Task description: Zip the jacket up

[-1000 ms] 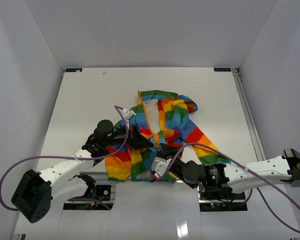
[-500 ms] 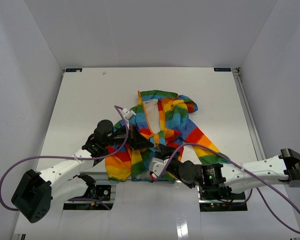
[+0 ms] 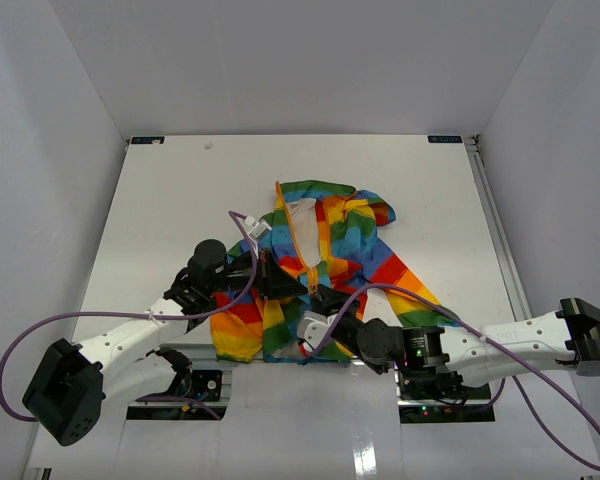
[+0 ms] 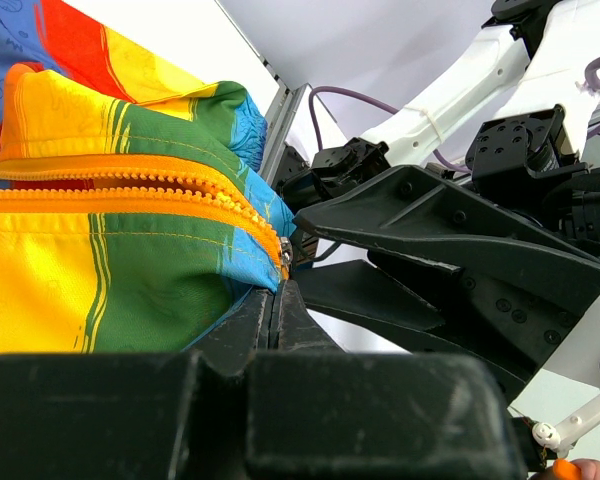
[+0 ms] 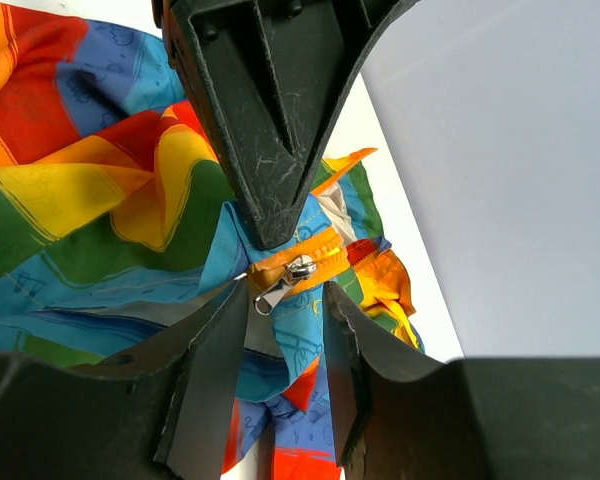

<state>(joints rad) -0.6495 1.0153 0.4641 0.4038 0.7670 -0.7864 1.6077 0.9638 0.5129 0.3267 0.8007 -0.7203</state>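
Seen from above, the jacket (image 3: pixel 320 250), striped in red, orange, yellow, green and blue, lay crumpled on the white table (image 3: pixel 180 200) just in front of your two arms, collar end away from you. Its front lay open near the collar, showing cream lining.

Your left gripper (image 4: pixel 277 300) was closed flat on the jacket's lower edge, right beneath the bottom end of the orange zipper (image 4: pixel 130 185). It looked to be pinching the hem fabric rather than the zipper tape itself, though the wrist view was too tight to be sure.

Your right gripper (image 5: pixel 286 290) was parted, one finger on each side of the silver zipper pull (image 5: pixel 298 270), with nothing between them gripped. The pull hung loose from its slider at the foot of the zipper.

By my judgement, the task had hardly begun. The jacket was anchored and the slider sat at the bottom, but in the left wrist view the two orange tapes ran apart just above it. You had yet to grasp the pull and draw it the whole way to the collar.

No brand or label could be read. The blue stripes carried faint line doodles, not letters. Two small blue tags (image 3: pixel 147 140) at the table's far corners were too small to read
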